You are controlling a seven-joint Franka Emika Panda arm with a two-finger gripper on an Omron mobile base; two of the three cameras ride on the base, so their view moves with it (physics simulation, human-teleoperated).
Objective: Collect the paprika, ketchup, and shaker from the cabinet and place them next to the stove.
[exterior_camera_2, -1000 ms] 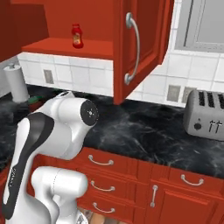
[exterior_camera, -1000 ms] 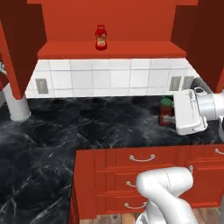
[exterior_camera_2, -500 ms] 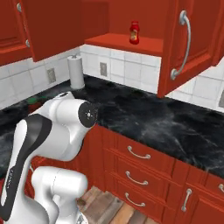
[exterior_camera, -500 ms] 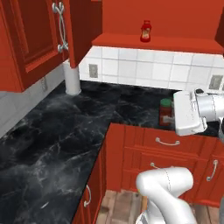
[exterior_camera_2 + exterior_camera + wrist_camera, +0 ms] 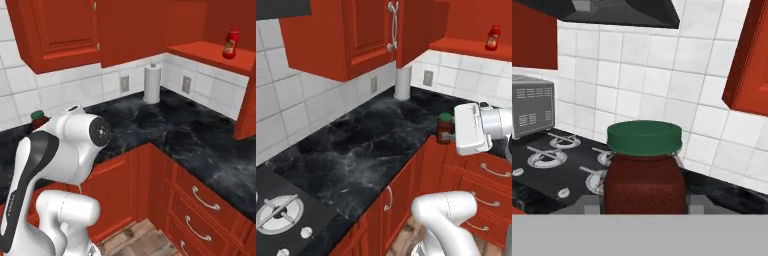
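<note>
Gripper (image 5: 448, 134) closed on paprika (image 5: 644, 172), fingertips hidden, stove (image 5: 281, 220) cut off

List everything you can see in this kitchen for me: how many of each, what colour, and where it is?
paprika: one, dark red-brown jar with green lid, held between the fingers above the counter.
ketchup: one, red bottle, standing on the open cabinet shelf.
cabinet: several, red, on the wall over the counter, the one at the far end open.
stove: one, black with silver-ringed burners and small knobs, set in the counter at lower left.
paper towel roll: one, white, upright in the counter corner.
counter: one, black marble, L-shaped, over red drawers.
microwave: one, silver, beyond the stove.
range hood: one, dark, above the stove.
gripper: one, white, fingers shut on the paprika.
</note>
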